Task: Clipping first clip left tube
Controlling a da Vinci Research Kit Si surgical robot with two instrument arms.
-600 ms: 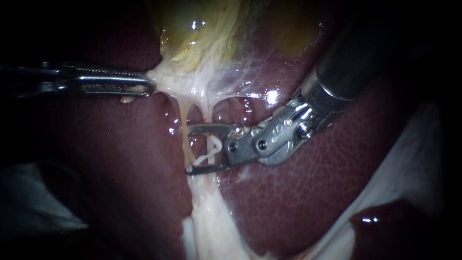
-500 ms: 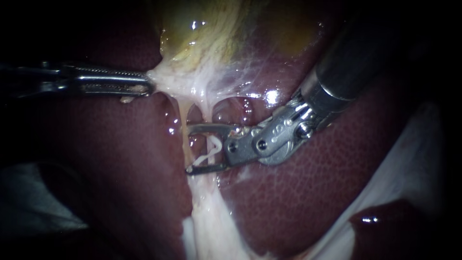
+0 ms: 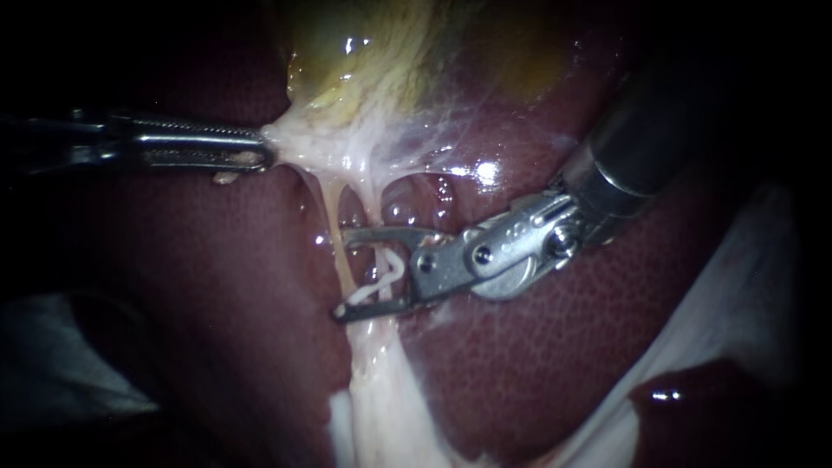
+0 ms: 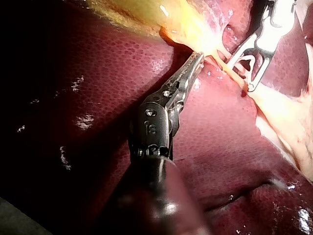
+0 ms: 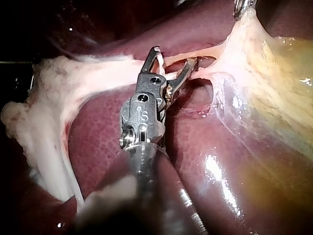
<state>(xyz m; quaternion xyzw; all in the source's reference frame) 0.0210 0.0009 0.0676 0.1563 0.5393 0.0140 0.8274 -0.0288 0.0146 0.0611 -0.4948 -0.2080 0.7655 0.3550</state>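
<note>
My left instrument (image 3: 260,157) comes in from the left, its jaws shut on whitish tissue at the gallbladder's (image 3: 373,61) lower end and holding it taut. Two thin tubes run down from there; the left tube (image 3: 334,217) is yellowish. My right instrument (image 3: 341,273) enters from the upper right with its jaws open astride the tubes, a white clip (image 3: 381,277) lying between them. The left wrist view shows the left instrument (image 4: 196,59) gripping the tissue, with the right instrument (image 4: 247,73) just beyond. In the right wrist view the right instrument's (image 5: 172,58) jaws straddle the stretched strands.
Dark red liver (image 3: 537,364) surrounds the site on all sides. A broad whitish band of tissue (image 3: 381,407) continues down from the tubes. White cloth (image 3: 745,295) lies at the left edge. The left instrument's tip (image 5: 242,7) shows far ahead in the right wrist view.
My right instrument has pivoted: its wrist and shaft sit lower and farther right, and the lower jaw and clip tip have dropped a little along the tubes. The left instrument holds still.
</note>
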